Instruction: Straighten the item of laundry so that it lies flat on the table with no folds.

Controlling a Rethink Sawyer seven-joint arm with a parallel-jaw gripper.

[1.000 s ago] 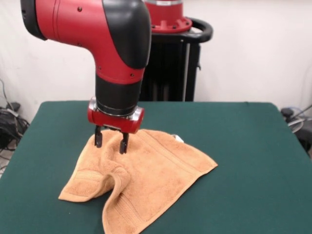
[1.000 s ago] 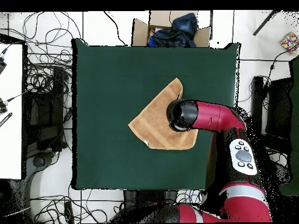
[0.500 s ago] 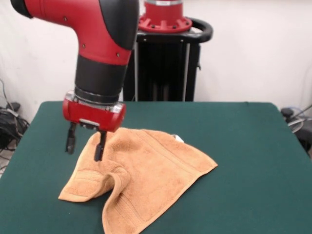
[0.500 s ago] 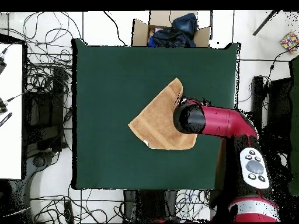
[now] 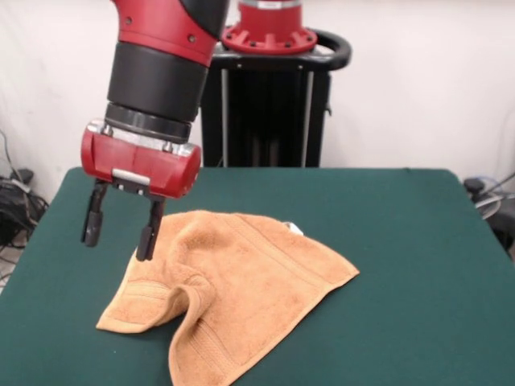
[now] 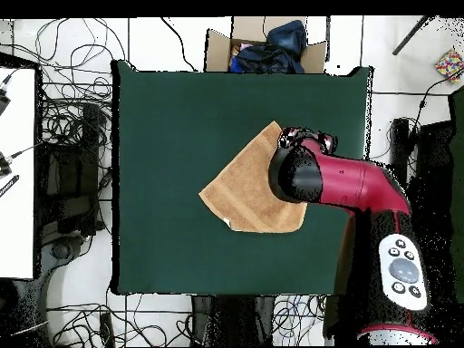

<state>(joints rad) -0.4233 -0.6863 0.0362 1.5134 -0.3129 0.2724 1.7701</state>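
Tool (image 5: 118,233) open, fingers spread, empty, hanging above desk (image 5: 402,265) at towel's left edge in front view; one finger (image 5: 146,232) overlaps towel edge, whether touching unclear. Towel (image 5: 233,289) on desk near centre, rumpled: raised fold running toward front corner, front part doubled over. White tag (image 5: 294,229) at far edge. Arm (image 6: 344,181) covers towel's right corner in overhead view.

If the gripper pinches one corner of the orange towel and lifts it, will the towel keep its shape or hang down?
The towel will probably hang limp: it already humps into a soft fold near its front edge. The looped terry surface looks grippy, so it will likely drag on the green table rather than slide freely. It seems light and thin, so the open gripper should lift it easily.
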